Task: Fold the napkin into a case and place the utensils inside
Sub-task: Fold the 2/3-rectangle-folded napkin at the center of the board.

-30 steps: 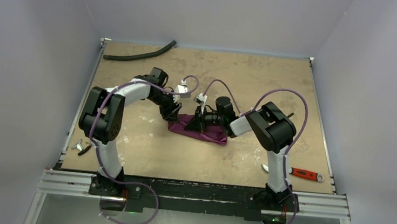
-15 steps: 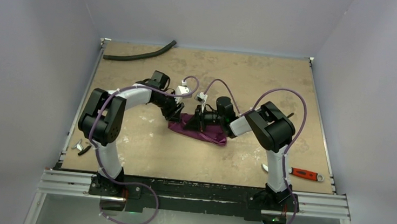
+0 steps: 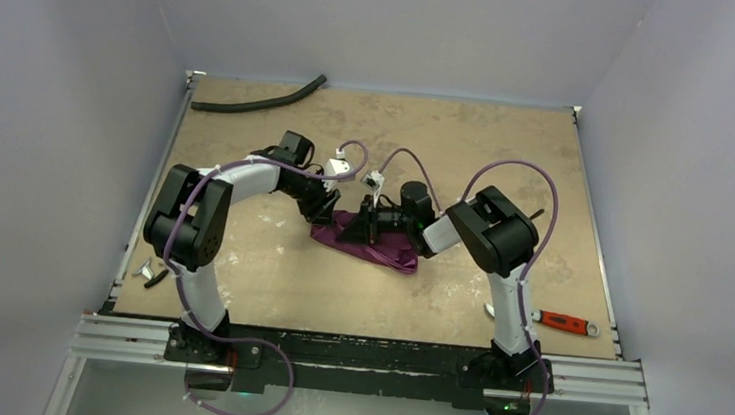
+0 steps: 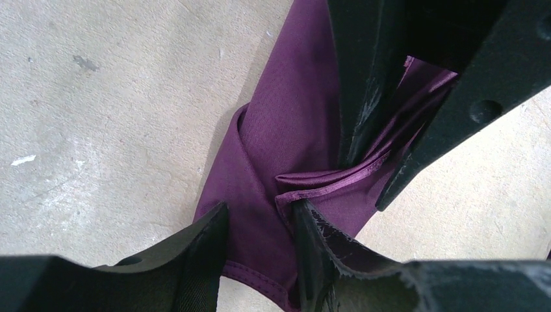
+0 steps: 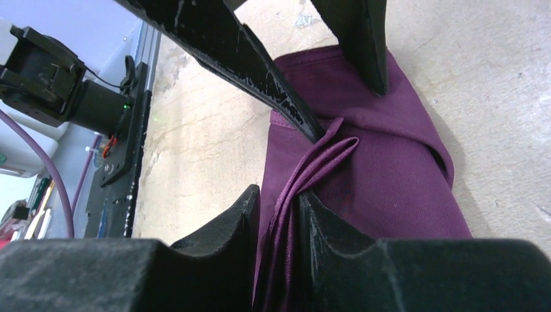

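Note:
The plum-purple napkin [image 3: 372, 245] lies bunched and partly folded at mid-table, with both grippers at its left end. In the left wrist view the napkin [image 4: 286, 123] runs as a folded band. My left gripper [image 4: 260, 208] stands open astride it, one finger [image 4: 318, 240] against a hemmed fold. In the right wrist view my right gripper [image 5: 278, 193] is narrowly open around a raised pleat of the napkin [image 5: 390, 169], which lies against one finger [image 5: 325, 227]. The two grippers face each other, tips almost meeting. A small silvery and dark piece [image 3: 149, 272], maybe one of the utensils, lies at the table's left edge.
A black hose [image 3: 257, 103] lies along the far left of the table. A red-handled tool [image 3: 566, 323] rests near the front right edge, with a small silvery piece [image 3: 490, 310] beside the left arm. Walls close in the table's sides and back.
My right jaws have widened around the pleat and the right arm has shifted slightly left. My left jaws have narrowed a little. The napkin has stayed in place.

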### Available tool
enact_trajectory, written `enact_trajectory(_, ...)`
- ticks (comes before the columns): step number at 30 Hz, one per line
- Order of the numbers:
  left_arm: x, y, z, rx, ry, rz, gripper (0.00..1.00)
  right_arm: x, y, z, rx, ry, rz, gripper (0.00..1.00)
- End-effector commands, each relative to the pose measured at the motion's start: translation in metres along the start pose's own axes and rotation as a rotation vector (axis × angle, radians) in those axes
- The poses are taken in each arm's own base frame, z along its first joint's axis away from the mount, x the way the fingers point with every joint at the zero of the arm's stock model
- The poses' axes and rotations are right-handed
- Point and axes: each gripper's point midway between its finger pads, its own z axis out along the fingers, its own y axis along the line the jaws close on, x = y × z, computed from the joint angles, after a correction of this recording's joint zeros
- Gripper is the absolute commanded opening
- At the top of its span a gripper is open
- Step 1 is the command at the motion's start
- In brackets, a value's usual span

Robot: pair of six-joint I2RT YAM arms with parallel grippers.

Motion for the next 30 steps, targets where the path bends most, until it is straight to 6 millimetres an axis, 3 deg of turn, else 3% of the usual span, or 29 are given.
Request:
enact_trajectory(1,-0.011,-0.008,-0.007,0.013,-0.026,0.027,0.39,-0.019,0.009,0.007,-0.052,-0.037,-0.030,0.32)
enact_trajectory(30,-0.017,-0.012,-0.014,0.017,-0.043,0.035,0.38,-0.031,-0.004,0.015,-0.009,-0.108,0.071,0.35)
